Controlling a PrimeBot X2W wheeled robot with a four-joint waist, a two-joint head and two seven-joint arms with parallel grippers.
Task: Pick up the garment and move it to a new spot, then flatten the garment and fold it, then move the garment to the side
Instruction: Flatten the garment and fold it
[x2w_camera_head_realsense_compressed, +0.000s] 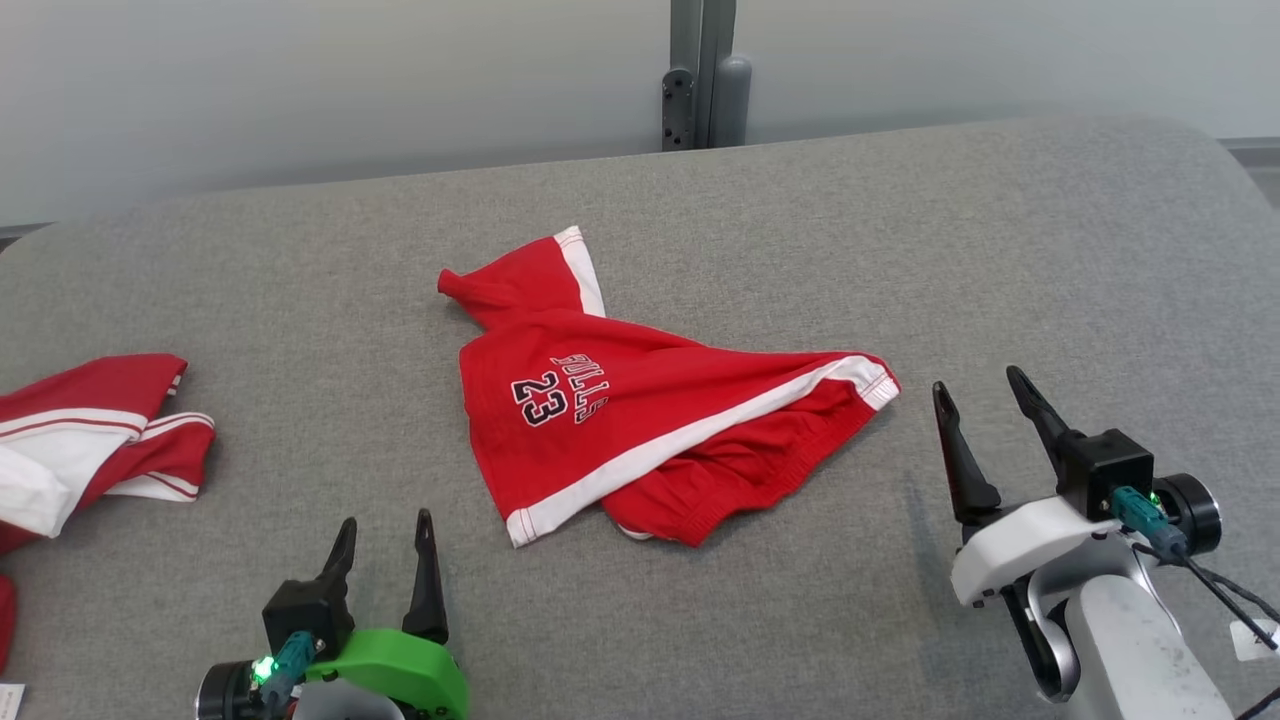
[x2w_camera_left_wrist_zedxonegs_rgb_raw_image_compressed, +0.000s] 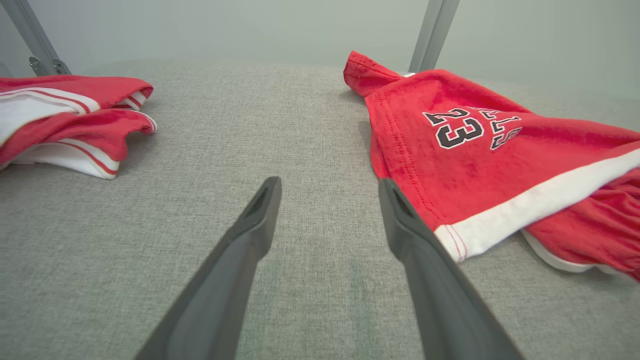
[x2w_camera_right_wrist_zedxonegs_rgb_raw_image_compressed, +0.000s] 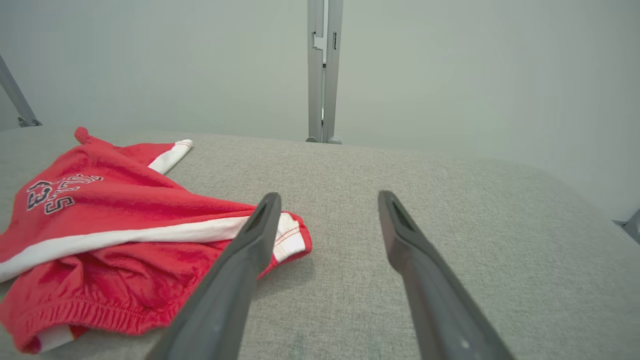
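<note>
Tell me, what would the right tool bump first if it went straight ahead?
Probably just the bare gray cushion; the right tool points past the red shorts, though it might brush their corner.

Both arms low — left gripper (x2w_camera_head_realsense_compressed: 385, 520) and right gripper (x2w_camera_head_realsense_compressed: 978, 381) gape, fingers up.

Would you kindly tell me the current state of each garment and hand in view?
Red shorts: crumpled, partly folded over, lying free on the grey surface.
Second red-and-white garment: bunched at the surface's left edge.
Left hand: open, empty.
Right hand: open, empty, beside the shorts' right corner.
</note>
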